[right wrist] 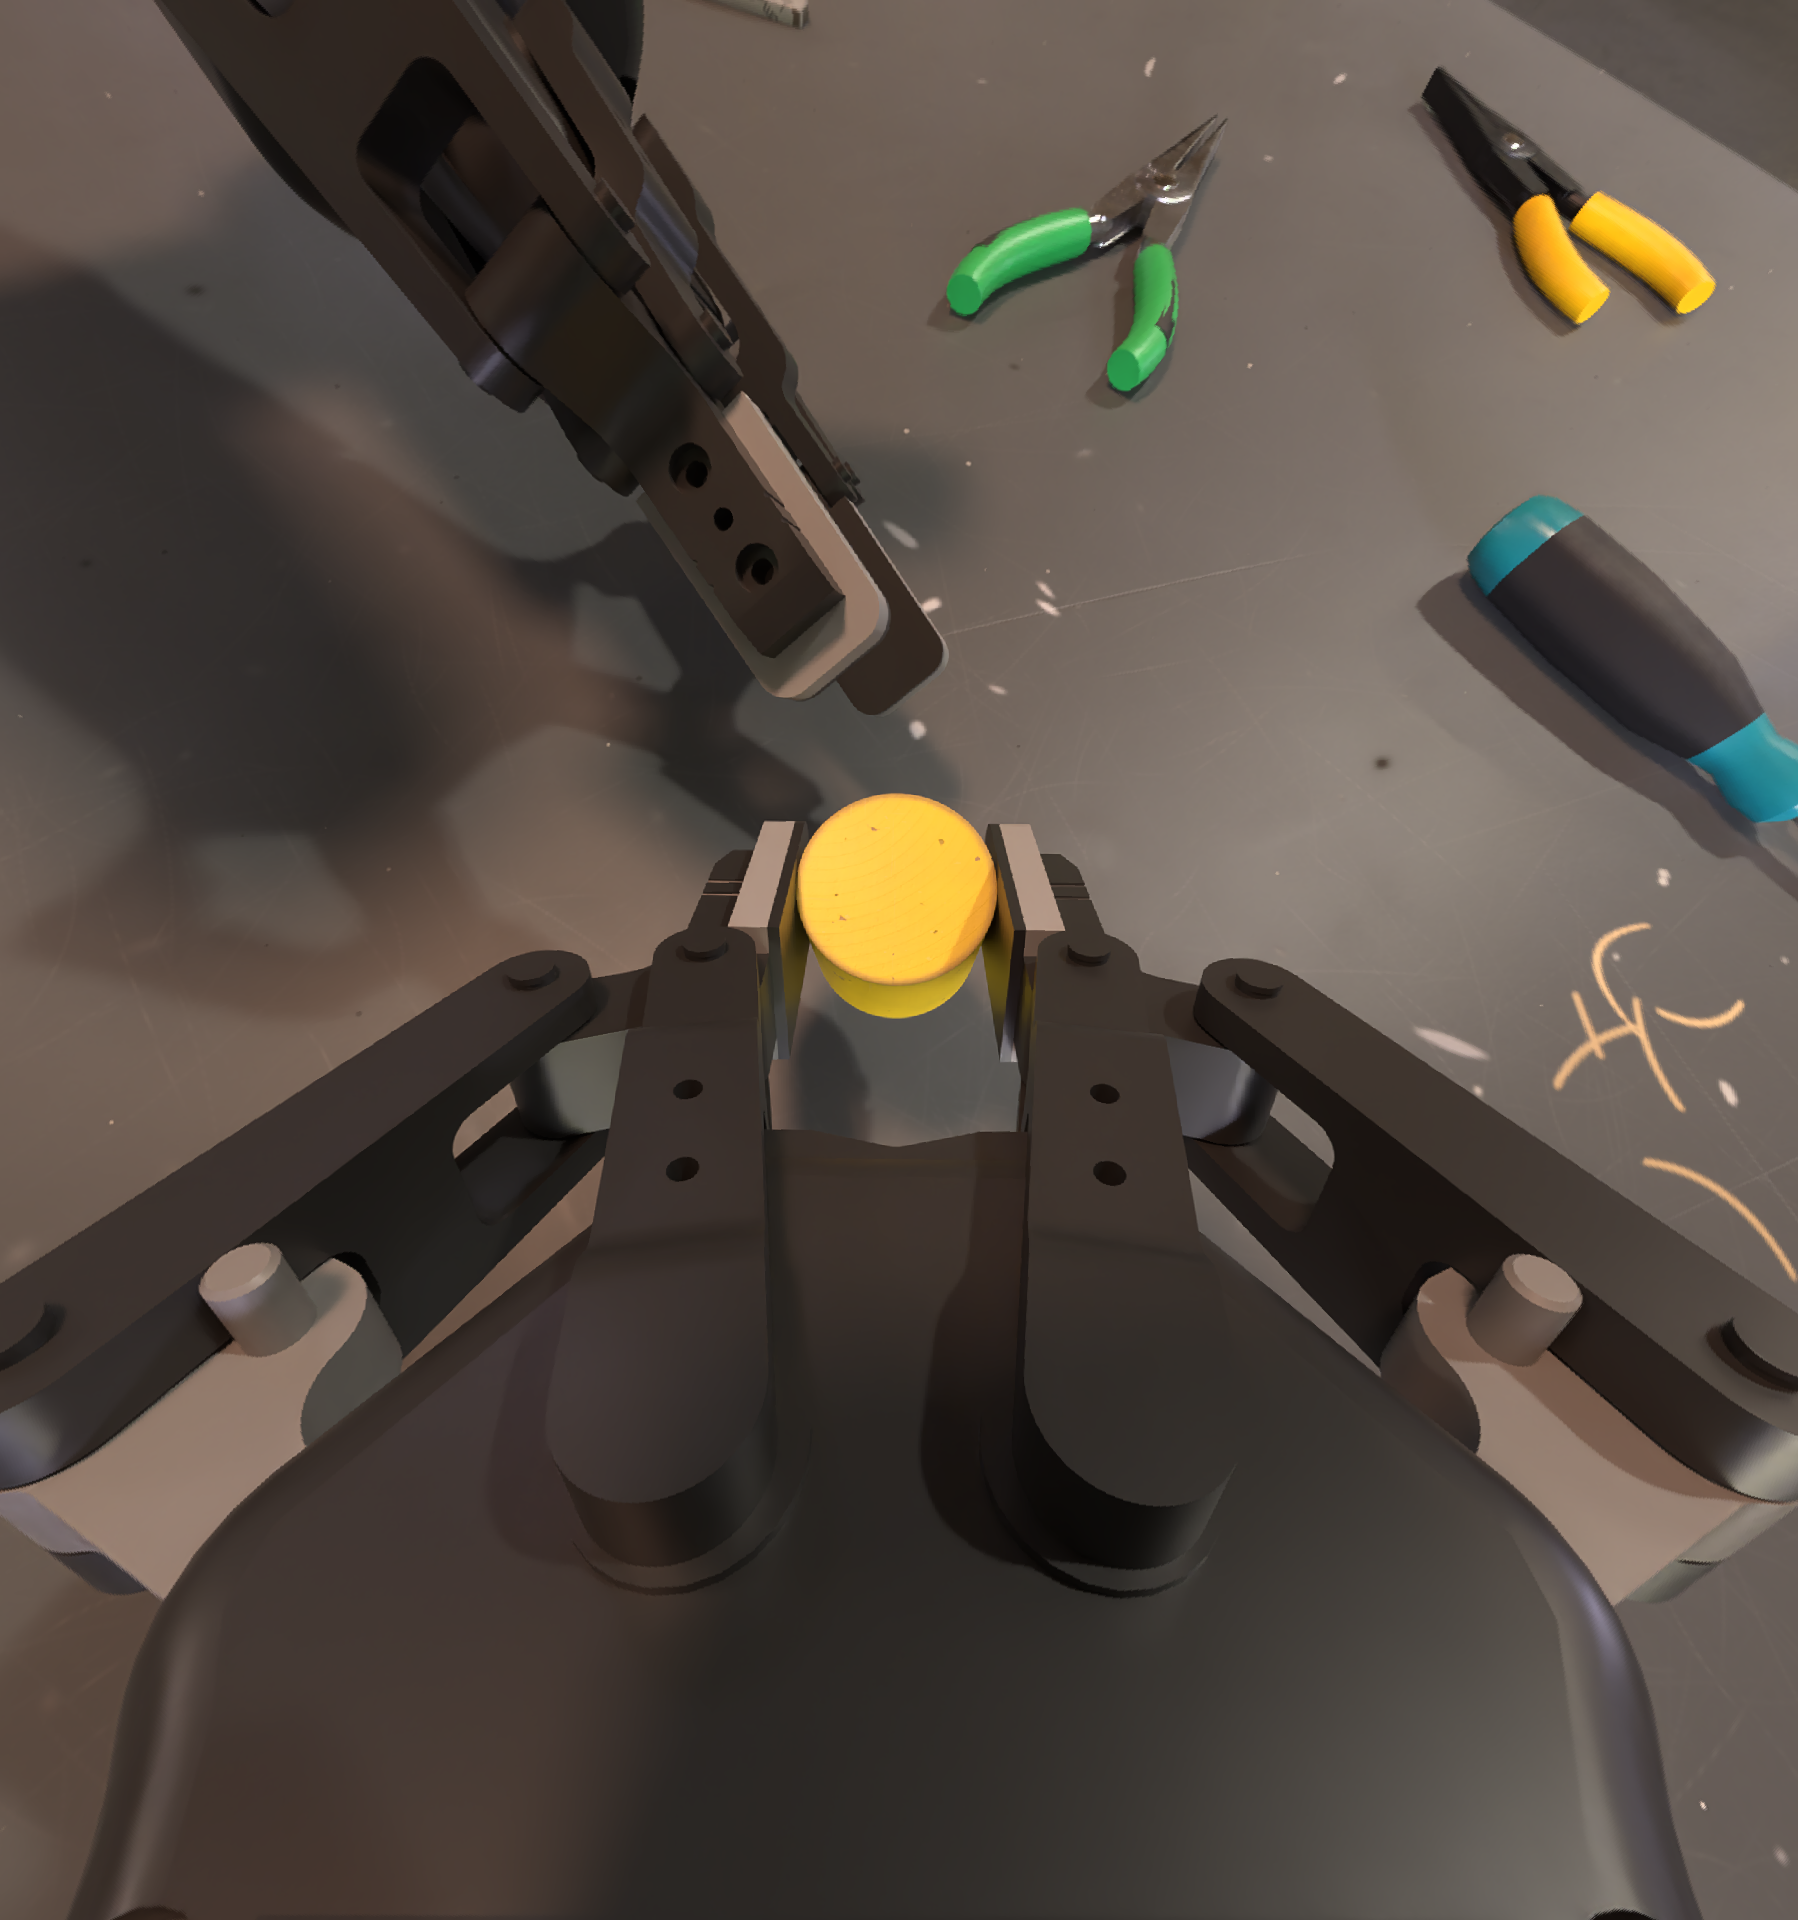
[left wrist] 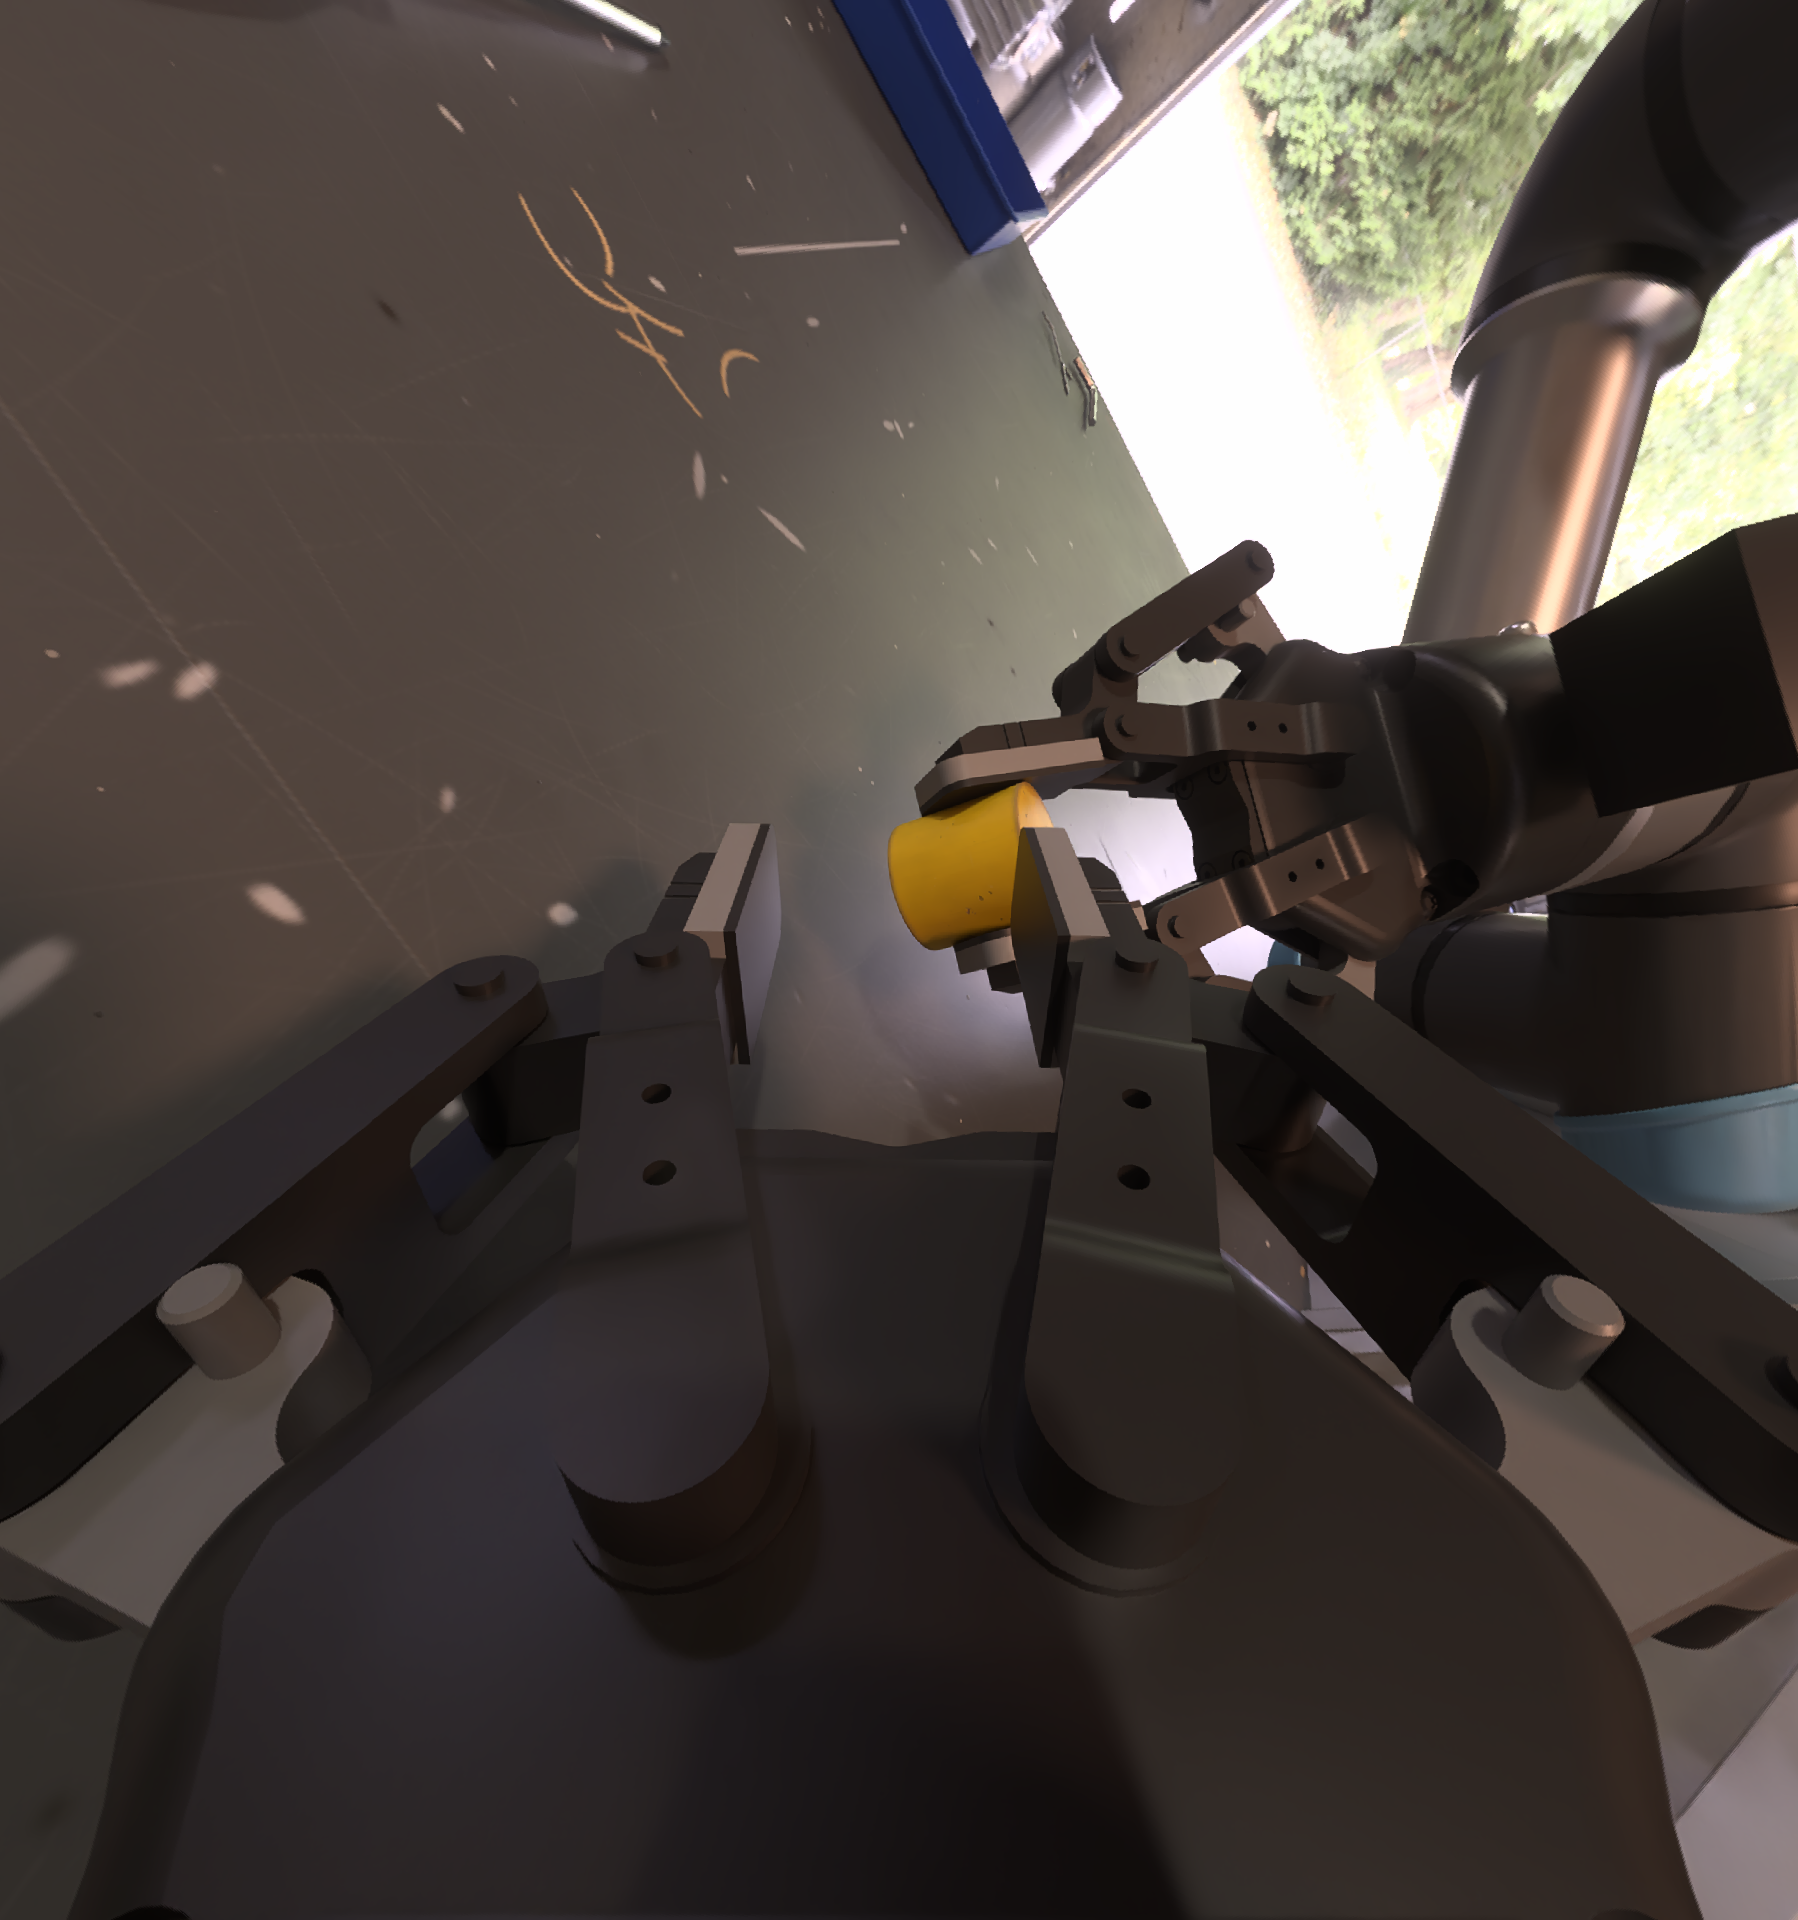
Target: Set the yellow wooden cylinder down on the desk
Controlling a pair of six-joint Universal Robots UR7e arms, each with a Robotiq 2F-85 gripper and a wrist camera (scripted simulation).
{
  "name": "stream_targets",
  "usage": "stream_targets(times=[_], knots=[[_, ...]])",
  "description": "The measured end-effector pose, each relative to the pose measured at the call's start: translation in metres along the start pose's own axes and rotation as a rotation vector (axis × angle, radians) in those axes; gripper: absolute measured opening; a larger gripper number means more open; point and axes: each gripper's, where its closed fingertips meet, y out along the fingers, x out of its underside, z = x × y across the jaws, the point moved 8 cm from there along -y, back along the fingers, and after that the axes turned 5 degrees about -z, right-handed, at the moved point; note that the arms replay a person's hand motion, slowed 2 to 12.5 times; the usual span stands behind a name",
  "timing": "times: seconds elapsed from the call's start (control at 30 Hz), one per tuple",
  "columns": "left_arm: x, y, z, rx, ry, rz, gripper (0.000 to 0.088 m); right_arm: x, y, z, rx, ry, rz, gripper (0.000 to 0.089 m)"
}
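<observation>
right now: gripping the cylinder above the desk

i am clamping the yellow wooden cylinder between the fingers of my right gripper, holding it over the grey desk. my left gripper is hanging open and empty just beside it. green pliers, yellow pliers and a screwdriver are lying far right.

Count, both wrist views together.
- Yellow wooden cylinder: one.
- Pliers: two, the green-handled pair and the yellow-handled pair.
- Screwdriver: one, teal and black handle.
- Desk: one.
- Small dark bits at the desk's far edge: perhaps two or three, too small to tell.
</observation>
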Motion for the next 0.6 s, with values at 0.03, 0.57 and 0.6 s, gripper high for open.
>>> stream_targets(times=[0.03, 0.57, 0.6], knots=[[0.0006, 0.0008, 0.0005, -0.004, 0.004, -0.005, 0.0408, 0.0004, 0.0001, -0.0004, -0.002, -0.002, -0.007, 0.03], [0.0049, 0.004, -0.0023, -0.128, 0.108, -0.041, 0.0372, 0.0057, 0.0036, -0.009, -0.036, -0.055, -0.105, 0.0301], [0.0048, 0.004, -0.0024, -0.128, 0.107, -0.041, 0.0372, 0.0065, 0.0039, -0.0083, -0.034, -0.056, -0.113, 0.0301]])
